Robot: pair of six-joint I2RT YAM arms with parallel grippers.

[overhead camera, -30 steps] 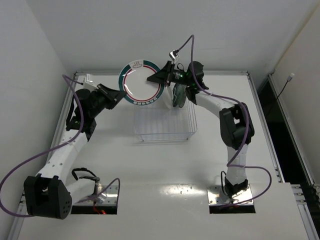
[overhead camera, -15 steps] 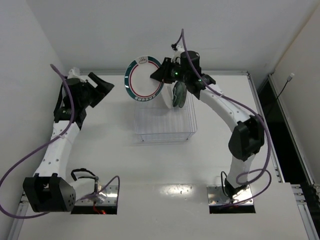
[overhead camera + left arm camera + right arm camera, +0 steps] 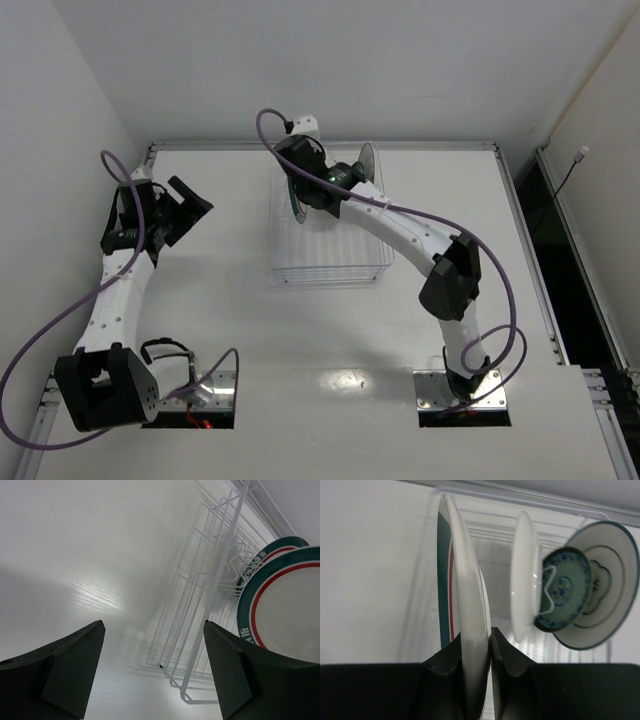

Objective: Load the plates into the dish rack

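Teal-rimmed plate (image 3: 468,615) stands edge-on, pinched between right jaws.

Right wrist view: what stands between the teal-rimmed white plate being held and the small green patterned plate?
One white round plate, standing edge-on; the right wrist view shows it.

The left arm (image 3: 118,295) rises along the left side, wrist bent inward, its jaws spread wide and holding nothing. The right arm (image 3: 400,228) stretches far forward and leftward, its jaws pinched tight on a plate (image 3: 466,610) held edge-on.
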